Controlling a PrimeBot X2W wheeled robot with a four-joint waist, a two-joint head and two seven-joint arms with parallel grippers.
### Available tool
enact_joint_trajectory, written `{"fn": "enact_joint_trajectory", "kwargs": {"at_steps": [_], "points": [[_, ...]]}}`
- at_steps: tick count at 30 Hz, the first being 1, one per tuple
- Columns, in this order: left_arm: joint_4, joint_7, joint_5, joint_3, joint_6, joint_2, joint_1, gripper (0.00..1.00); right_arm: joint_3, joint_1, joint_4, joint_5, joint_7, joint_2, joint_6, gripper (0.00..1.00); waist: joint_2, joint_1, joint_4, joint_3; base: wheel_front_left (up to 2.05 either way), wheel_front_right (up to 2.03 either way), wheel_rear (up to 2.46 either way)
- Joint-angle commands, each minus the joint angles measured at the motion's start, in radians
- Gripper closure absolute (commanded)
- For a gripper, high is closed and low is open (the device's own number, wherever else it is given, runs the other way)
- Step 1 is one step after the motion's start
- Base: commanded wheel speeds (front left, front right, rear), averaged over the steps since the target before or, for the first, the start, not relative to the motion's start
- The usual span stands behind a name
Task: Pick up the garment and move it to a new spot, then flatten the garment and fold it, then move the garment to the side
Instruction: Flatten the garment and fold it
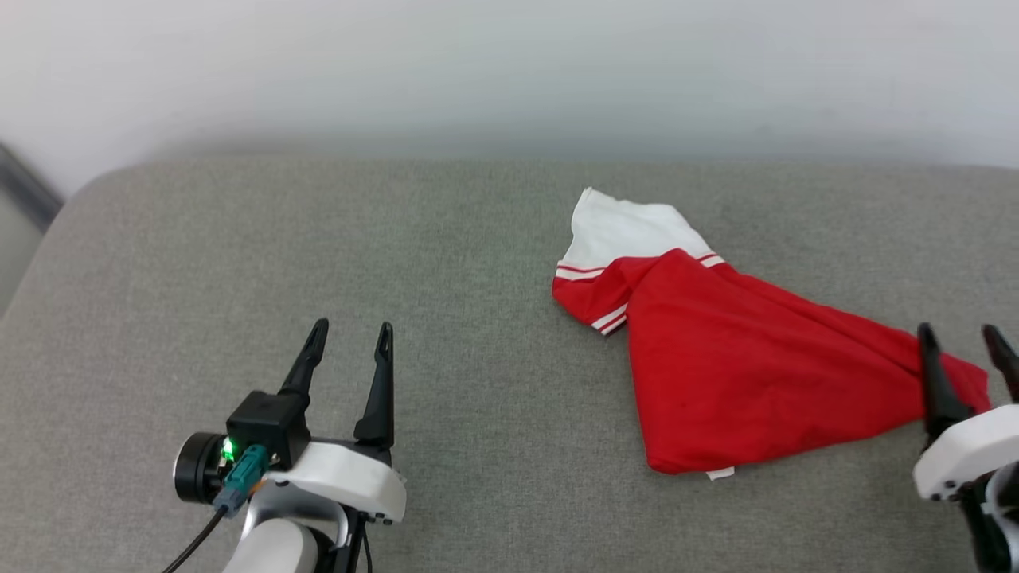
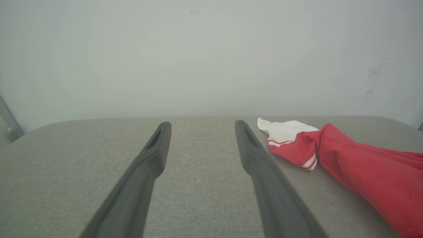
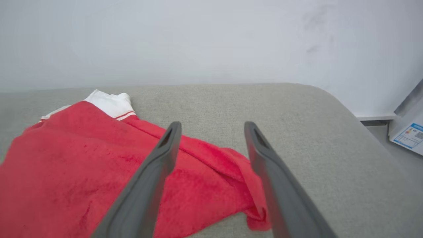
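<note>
Nearest you, the left pincer (image 1: 353,325), two long dark fingers on a white wrist, hovers over bare surface at the near left. Its fingers are spread wide with nothing between them. The right pincer (image 1: 958,330), of the same make, stands at the near right edge with its fingers likewise wide apart. The right wrist view shows red cloth lying under and between them, but neither finger bears on it, so it has hold of nothing.

The garment (image 1: 732,374), a red jersey-style T-shirt of soft knit with white sleeves and red-and-white stripe trim, lies on the right half of the surface. Its drawn-out red corner reaches the right pincer and a white sleeve points to the far side. It is bunched into a rough wedge with layers doubled over, well apart from the left pincer.

Assessment: you cannot tell from this layout whether the first relocation is complete. Flattening is not done, folding is not done, and the move to the side is outstanding. Most of the task remains.

The surface (image 1: 478,239) is a grey woven-fabric pad with rounded far corners. Beyond it stands a plain pale wall (image 1: 509,64), faintly scuffed on the right. Off the pad's far right corner, lower down, sits a white box with a blue printed label (image 3: 408,134).
</note>
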Motion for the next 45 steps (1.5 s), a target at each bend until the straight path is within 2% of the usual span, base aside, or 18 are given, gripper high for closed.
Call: {"fn": "enact_joint_trajectory", "kwargs": {"at_steps": [1, 7, 14, 21, 30, 38, 45], "points": [[0.0, 0.008, -0.003, 0.001, 0.006, 0.005, 0.018, 0.0, 0.021, 0.024, -0.028, -0.014, -0.019, 0.007, -0.001, 0.0, -0.0001, 0.0, -0.011, -0.03, 0.0, 0.0, 0.0], [0.006, 0.03, -0.01, -0.007, 0.017, 0.014, 0.064, 0.0, 0.1, 0.117, -0.169, -0.026, -0.051, 0.053, -0.001, 0.0, -0.0001, 0.0, -0.023, -0.085, 0.0, 0.0, 0.0], [0.008, 0.052, -0.023, -0.007, 0.033, 0.022, 0.113, 0.0, 0.147, 0.235, -0.318, -0.033, -0.026, 0.12, -0.001, 0.0, -0.0001, 0.0, -0.044, -0.115, 0.0, 0.0, 0.0], [0.009, 0.085, -0.028, -0.018, 0.038, 0.024, 0.101, 0.0, 0.172, 0.299, -0.397, -0.029, 0.012, 0.148, -0.001, 0.0, -0.0001, 0.0, -0.086, -0.118, 0.0, 0.0, 0.0], [0.061, 0.228, -0.036, -0.134, -0.065, -0.032, -0.06, 0.0, 0.182, 0.291, -0.438, -0.026, 0.041, 0.154, -0.001, 0.0, -0.0001, 0.0, -0.142, -0.081, 0.0, 0.0, 0.0], [0.166, 0.46, -0.047, -0.265, -0.193, -0.087, -0.251, 0.0, 0.188, 0.248, -0.453, -0.028, 0.037, 0.157, -0.001, 0.0, -0.0001, 0.0, -0.192, 0.004, 0.0, 0.0, 0.0], [0.274, 0.673, -0.064, -0.351, -0.256, -0.083, -0.367, 0.0, 0.203, 0.208, -0.449, -0.013, 0.021, 0.162, -0.001, 0.0, -0.0001, 0.0, -0.225, 0.099, 0.0, 0.0, 0.0]]}}
